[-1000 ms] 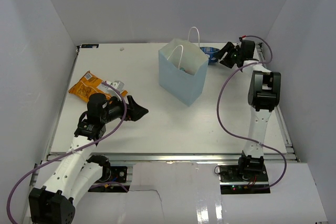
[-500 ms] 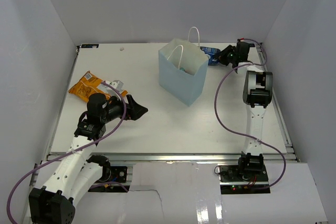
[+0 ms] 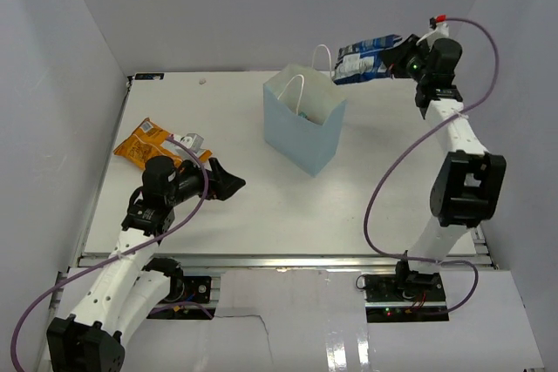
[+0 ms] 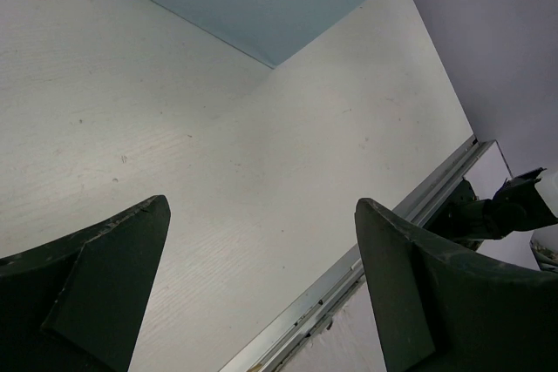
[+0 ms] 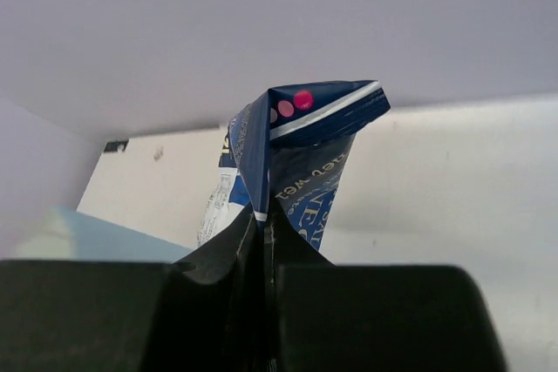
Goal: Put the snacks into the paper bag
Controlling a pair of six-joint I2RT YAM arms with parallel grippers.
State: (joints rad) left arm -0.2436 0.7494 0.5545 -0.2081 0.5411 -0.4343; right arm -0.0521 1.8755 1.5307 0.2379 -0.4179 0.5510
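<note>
Top view with both wrist views. I am pinching the blue packet (image 3: pixel 364 57) by 1 end in my right gripper (image 3: pixel 399 57), with the jaws narrowed hard onto the foil. I am holding it in the air behind and to the right of the paper bag (image 3: pixel 301 128), and it is not yet over the open mouth. In the right wrist view the packet is creasing and leaning over just above the pinch, so I judge that I am gripping only a thin seam. My left gripper (image 3: pixel 228 182) is standing wide and empty, well above the table (image 3: pixel 261 215) in front and to the left of the bag. The large orange chip bag (image 3: pixel 144 144) and a grey-white packet (image 3: pixel 193 140) are lying beside its arm. I am reading 3 risks here. 1: the foil is slipping out of the shallow pinch during the carry and dropping behind the bag. 2: the packet's free end is snagging the white cord handle (image 3: pixel 324 57), which in the top view is appearing just beside it, or is catching the rim. Nothing is bracing the light bag, so this is tipping or shifting it. 3: the jaws are opening before the packet is centred over the mouth, so it is landing across the rim and sliding down outside.
</note>
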